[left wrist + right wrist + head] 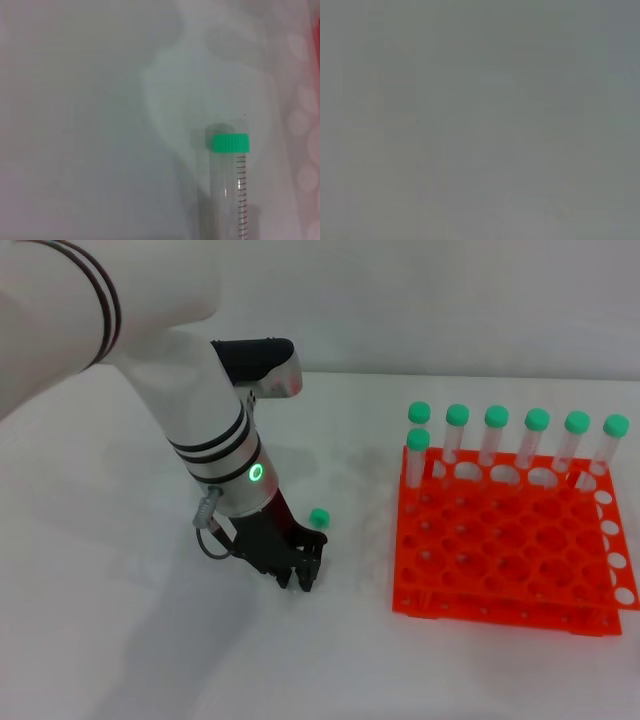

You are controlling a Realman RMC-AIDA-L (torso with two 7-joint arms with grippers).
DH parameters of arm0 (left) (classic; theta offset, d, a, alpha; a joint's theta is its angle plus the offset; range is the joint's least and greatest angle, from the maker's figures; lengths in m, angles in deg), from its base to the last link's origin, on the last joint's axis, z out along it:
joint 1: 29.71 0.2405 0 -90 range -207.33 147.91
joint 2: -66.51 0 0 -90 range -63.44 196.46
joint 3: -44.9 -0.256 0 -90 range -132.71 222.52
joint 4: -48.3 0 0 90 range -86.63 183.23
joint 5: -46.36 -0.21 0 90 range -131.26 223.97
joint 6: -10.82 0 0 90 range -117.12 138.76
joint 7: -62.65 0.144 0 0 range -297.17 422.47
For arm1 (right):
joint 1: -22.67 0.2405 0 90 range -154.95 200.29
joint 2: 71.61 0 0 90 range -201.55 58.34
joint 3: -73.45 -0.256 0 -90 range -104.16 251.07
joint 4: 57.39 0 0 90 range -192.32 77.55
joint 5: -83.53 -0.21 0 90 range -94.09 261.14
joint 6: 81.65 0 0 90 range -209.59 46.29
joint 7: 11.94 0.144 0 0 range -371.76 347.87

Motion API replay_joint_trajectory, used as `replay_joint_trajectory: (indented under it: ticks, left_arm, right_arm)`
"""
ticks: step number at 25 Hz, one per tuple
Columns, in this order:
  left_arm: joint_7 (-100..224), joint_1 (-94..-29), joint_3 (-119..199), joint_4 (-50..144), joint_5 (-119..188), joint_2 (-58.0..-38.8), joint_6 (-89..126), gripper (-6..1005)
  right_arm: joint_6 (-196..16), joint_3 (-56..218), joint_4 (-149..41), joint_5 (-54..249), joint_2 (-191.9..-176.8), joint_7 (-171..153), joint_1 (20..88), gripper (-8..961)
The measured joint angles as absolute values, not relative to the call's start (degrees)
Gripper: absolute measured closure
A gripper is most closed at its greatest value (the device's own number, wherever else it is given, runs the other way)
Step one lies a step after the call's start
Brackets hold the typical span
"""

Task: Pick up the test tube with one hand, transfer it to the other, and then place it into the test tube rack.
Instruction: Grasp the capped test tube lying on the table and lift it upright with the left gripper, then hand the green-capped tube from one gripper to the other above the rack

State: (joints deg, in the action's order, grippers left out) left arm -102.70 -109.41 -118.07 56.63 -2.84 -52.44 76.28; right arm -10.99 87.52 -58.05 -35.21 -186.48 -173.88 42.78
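Observation:
A clear test tube with a green cap (319, 517) lies on the white table just left of the orange test tube rack (510, 550). In the head view only its cap shows; its body is hidden by my left gripper (300, 578), a black claw pointing down at the table right beside the cap. In the left wrist view the tube (231, 180) lies close up, with its cap away from the gripper and its body running out of the picture. My right gripper is out of view; the right wrist view shows only flat grey.
Several more green-capped tubes (497, 435) stand upright along the rack's far row, and one stands at its left corner (417, 455). The rack's edge shows as a pale red blur in the left wrist view (306, 125). The white table (120, 620) surrounds them.

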Motion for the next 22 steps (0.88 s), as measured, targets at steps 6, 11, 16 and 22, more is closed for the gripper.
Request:
replay_joint_trajectory:
  ticks: [6,11,16,22]
  left_arm:
    - [-101.3,-109.9,-118.0,57.0,-2.1,-52.30,75.7,763]
    - [-96.3,-109.7,-118.0,60.4,3.2,-51.82,72.6,802]
    - [-86.4,-106.9,-118.0,67.7,15.4,-51.57,67.8,794]
    - [-63.8,-97.4,-118.0,69.1,48.6,-50.31,60.7,785]
  right_arm:
    - [-11.0,87.5,-58.1,-35.3,-186.47,-173.8,42.8,82]
    - [-11.2,86.9,-58.1,-35.4,-186.47,-173.8,42.8,82]
    - [-11.3,86.4,-58.1,-35.7,-186.57,-173.8,42.9,82]
    - [-11.4,82.0,-58.4,-35.8,-186.77,-173.8,43.4,83]
